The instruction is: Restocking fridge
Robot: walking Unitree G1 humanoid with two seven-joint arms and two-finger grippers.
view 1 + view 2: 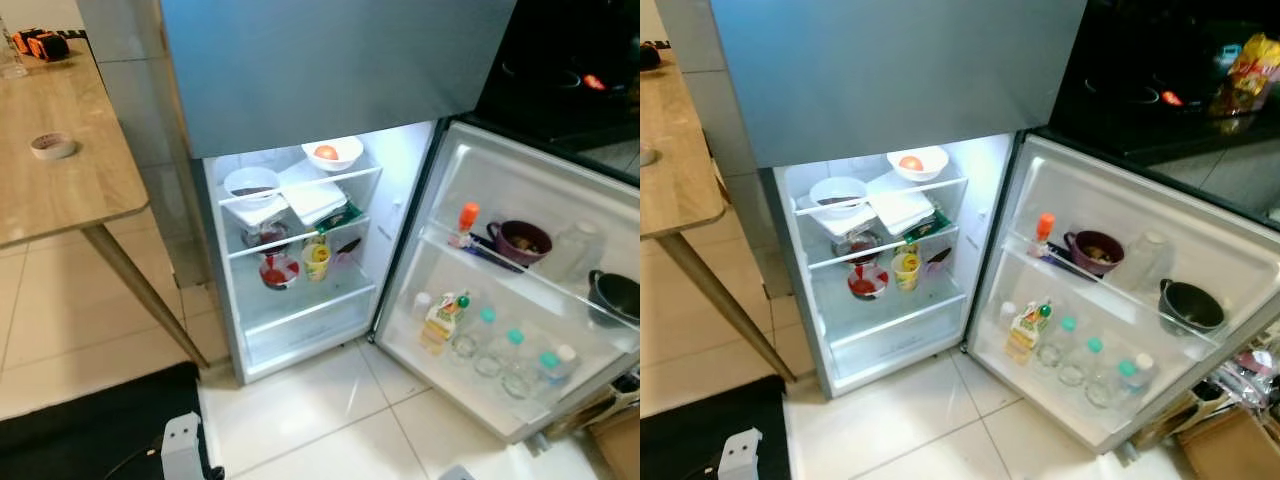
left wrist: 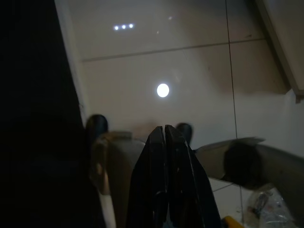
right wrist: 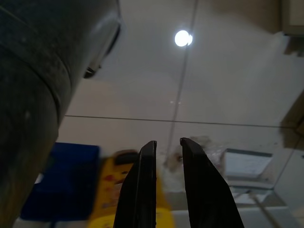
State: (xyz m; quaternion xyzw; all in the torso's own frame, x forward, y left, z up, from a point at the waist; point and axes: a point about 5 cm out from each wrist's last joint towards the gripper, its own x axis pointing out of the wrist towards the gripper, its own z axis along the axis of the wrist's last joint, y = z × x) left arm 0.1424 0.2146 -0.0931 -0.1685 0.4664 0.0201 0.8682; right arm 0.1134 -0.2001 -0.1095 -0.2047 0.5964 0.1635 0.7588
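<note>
Your fridge stands open, door shelves toward the right edge. Left gripper hangs pressed together; right gripper slightly spread, possibly above a yellow pack. Fetch stock first.

Fridge door cut off at our right edge, black pot on its shelf half out of frame, yellow object by our right fingers blurred beyond telling, left side of our left wrist view lost in darkness, bottle labels too small to read
</note>
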